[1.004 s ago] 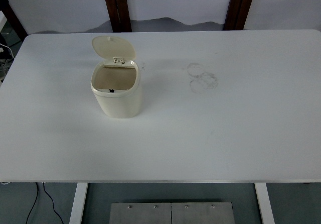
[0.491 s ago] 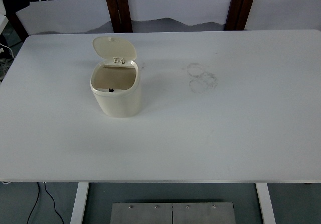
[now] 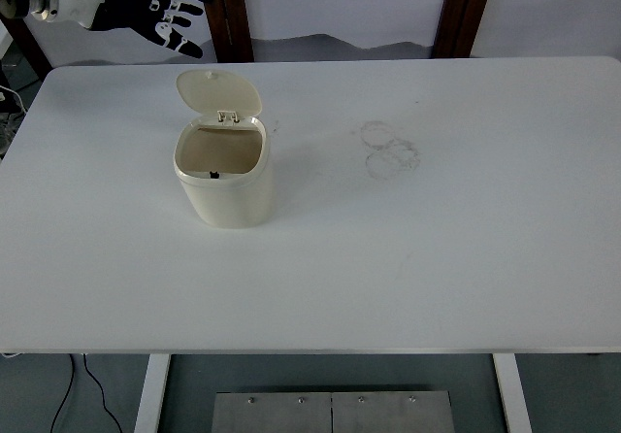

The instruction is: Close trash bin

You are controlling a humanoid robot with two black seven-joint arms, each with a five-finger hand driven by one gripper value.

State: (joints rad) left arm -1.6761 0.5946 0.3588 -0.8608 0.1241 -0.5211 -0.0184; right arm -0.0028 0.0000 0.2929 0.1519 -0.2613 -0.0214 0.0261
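Left robot hand (image 3: 160,11) hangs at the top-left corner, fingers spread and holding nothing, above the counter's (image 3: 437,258) far edge. At its five o'clock, well apart, the cream trash bin (image 3: 225,181) stands upright with its lid (image 3: 219,93) flipped up.

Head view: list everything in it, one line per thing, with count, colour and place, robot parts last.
trash bin: one, cream, left of the table's centre, standing upright and open
lid: one, cream, hinged at the bin's far rim, tipped up
table: one, white, fills most of the view
ring marks: a few, faint grey, on the table right of the bin
wooden posts: two, dark brown, behind the table
cables: two, black, on the floor at bottom left
left hand: one, black and white, top left above the far edge, fingers spread, holding nothing
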